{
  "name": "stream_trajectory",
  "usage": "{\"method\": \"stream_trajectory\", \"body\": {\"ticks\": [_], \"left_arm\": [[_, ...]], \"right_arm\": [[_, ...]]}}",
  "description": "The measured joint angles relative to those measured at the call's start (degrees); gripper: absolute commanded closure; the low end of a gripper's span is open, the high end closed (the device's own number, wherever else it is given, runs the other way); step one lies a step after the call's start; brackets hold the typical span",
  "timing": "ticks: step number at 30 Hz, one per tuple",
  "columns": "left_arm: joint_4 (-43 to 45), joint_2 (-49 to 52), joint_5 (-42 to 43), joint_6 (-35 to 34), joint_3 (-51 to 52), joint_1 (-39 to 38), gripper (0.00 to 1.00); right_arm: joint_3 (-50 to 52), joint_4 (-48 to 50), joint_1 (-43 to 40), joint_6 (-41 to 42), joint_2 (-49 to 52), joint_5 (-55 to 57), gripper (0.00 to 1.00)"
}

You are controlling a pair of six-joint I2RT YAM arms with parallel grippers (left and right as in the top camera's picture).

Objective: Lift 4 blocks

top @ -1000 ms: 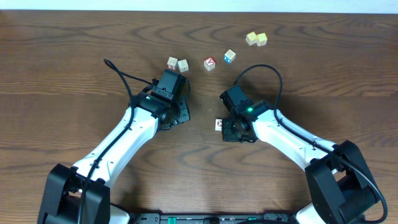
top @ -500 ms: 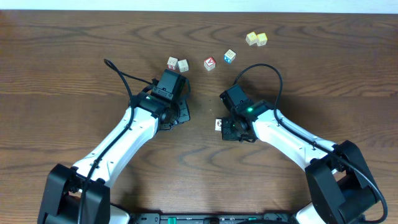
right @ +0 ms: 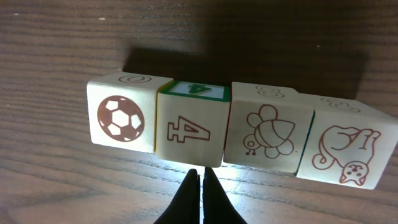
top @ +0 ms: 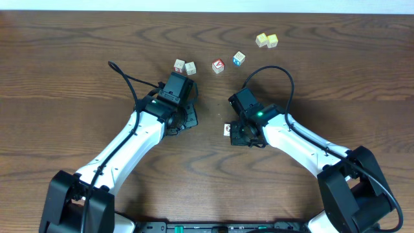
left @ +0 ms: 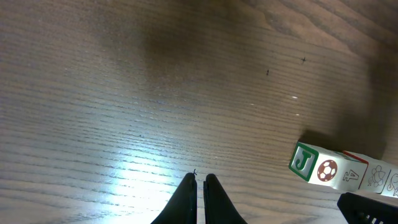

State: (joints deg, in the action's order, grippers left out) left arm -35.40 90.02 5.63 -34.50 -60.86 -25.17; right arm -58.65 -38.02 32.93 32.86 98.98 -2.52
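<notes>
Right claw sat clenched and empty just beside the four blocks, which lay abutted in a row at the middle of the worktop, likely for squeezing endwise; left claw, also clenched empty, waited nearby.

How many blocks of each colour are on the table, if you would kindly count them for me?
cream blocks in the row: 4
loose cream blocks: 2
red-faced block: 1
blue-faced block: 1
pale yellow blocks: 2
Total: 10
</notes>
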Motion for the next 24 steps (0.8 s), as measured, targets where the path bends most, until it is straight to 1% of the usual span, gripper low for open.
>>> {"method": "stream_trajectory", "body": {"ticks": [24], "left_arm": [[0.0,0.0,0.0,0.0,0.0,0.0,0.92]], "right_arm": [[0.0,0.4,0.0,0.0,0.0,0.9,0.98]]}}
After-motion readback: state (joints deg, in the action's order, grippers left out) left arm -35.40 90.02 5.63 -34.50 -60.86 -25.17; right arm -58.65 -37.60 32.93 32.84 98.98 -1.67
